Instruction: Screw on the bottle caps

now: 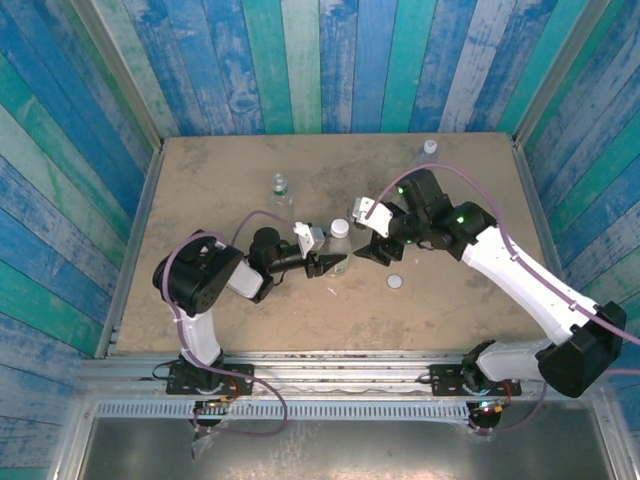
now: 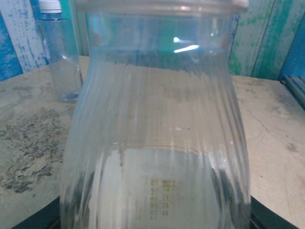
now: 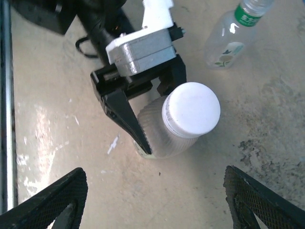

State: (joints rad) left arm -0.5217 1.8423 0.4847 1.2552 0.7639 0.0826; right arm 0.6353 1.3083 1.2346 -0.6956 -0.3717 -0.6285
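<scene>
A robot lab test cell: blue-green painted plank walls (image 1: pixel 320 60) enclose a worn brown surface (image 1: pixel 300 320), with a near-edge aluminium mounting rail (image 1: pixel 340 372).

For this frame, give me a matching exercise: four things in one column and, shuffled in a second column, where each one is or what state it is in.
Things
1. short bottle
2. green-label bottle
3. loose cap
4. right gripper

Places and states
A. lying by itself on the table
B. open, holding nothing
C. white cap on top, gripped by the left gripper
D. standing free, farther back than both grippers

Pairs: 1-C, 2-D, 3-A, 4-B
</scene>
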